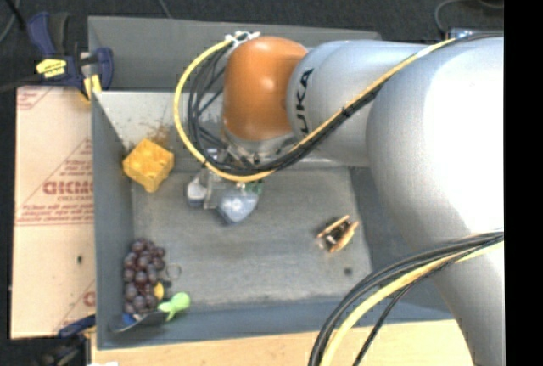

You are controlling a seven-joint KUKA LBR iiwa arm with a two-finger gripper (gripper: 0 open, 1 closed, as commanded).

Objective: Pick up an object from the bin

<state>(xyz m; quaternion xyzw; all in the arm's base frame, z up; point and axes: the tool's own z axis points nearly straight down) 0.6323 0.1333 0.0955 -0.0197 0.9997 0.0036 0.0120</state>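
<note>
Tool (pixel 206 188), grip state unclear, just beside pale bluish lump (pixel 238 205), bare bin floor (pixel 271 267) around.

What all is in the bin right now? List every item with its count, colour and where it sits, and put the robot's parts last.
block: one, yellow, upper left of the floor, near the left wall
lump: one, pale blue-grey, middle, right by the gripper
angular piece: one, brown and gold, right of the middle
grape bunch: one, dark purple, lower left corner
small thing: one, green, beside the grapes at the front wall
bin: one, grey metal, holds all these
arm: one, silver-grey, reaching in from the right
wrist cover: one, orange, above the gripper
cables: several, yellow and black, looped round the wrist
gripper: one, grey, low beside the lump
</note>
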